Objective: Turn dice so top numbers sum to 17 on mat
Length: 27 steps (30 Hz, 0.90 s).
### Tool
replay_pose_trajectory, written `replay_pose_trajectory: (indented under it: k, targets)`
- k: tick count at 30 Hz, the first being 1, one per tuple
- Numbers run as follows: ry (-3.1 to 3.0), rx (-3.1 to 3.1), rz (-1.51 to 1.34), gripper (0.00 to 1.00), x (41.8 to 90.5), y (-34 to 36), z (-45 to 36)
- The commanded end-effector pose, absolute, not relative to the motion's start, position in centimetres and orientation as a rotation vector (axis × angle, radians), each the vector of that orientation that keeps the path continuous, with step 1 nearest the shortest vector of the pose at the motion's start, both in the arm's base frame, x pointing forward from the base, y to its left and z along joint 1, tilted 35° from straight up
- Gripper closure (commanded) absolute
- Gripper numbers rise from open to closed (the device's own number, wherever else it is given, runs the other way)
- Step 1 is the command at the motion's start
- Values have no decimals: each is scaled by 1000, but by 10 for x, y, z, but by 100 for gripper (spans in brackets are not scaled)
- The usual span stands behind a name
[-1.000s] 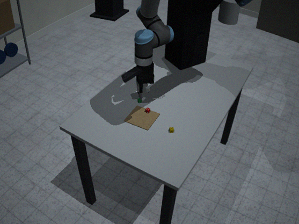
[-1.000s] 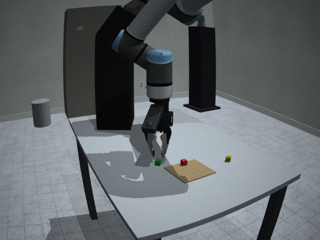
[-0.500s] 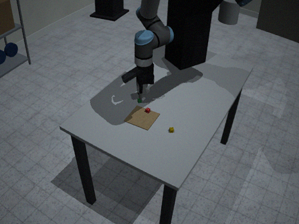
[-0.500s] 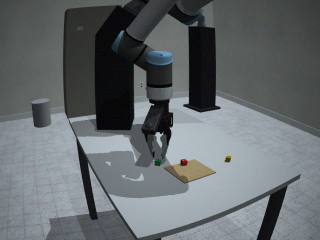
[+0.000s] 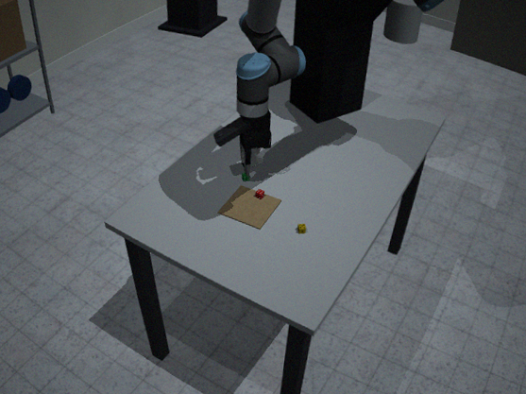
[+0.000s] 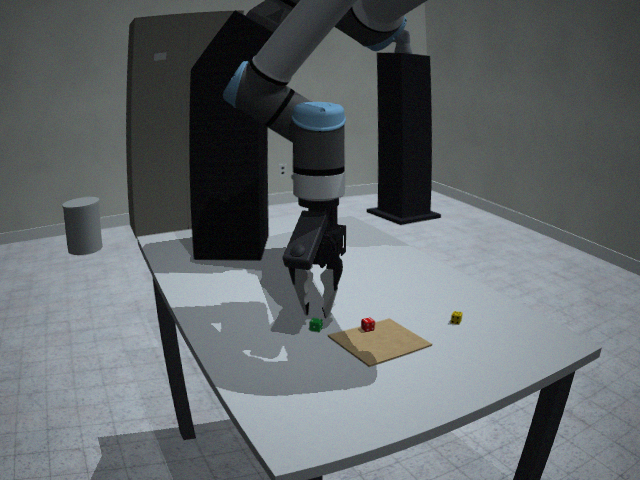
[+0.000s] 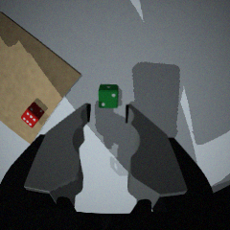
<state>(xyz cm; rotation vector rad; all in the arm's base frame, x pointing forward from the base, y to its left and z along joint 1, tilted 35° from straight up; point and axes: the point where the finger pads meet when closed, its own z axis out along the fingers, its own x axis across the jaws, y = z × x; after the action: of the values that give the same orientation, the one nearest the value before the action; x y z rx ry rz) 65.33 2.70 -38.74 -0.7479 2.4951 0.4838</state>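
A green die [image 5: 244, 177] lies flat on the grey table, just off the far corner of the tan mat [image 5: 250, 207]. My gripper [image 5: 246, 163] hangs straight above it, fingers partly open and empty, tips a little above the die. In the wrist view the green die [image 7: 108, 96] shows just beyond the gap between my fingertips. A red die [image 5: 259, 194] sits on the mat near its far edge; it also shows in the wrist view [image 7: 33, 114]. A yellow die [image 5: 301, 228] lies on the table to the right of the mat, off it.
The arm's black base column [image 5: 330, 50] stands on the table's far side. A shelf with a box and blue balls [image 5: 0, 42] stands off to the left. The table's front edge [image 5: 205, 276] is well away from the dice.
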Motion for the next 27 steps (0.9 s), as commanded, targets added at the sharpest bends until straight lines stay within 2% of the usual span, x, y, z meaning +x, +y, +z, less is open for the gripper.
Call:
replay_pose_trajectory:
  k: [1,27]
  targets:
    - [2495,-748,483,79,653,27,-387]
    - [2495,-748,483,79,656,30,-392]
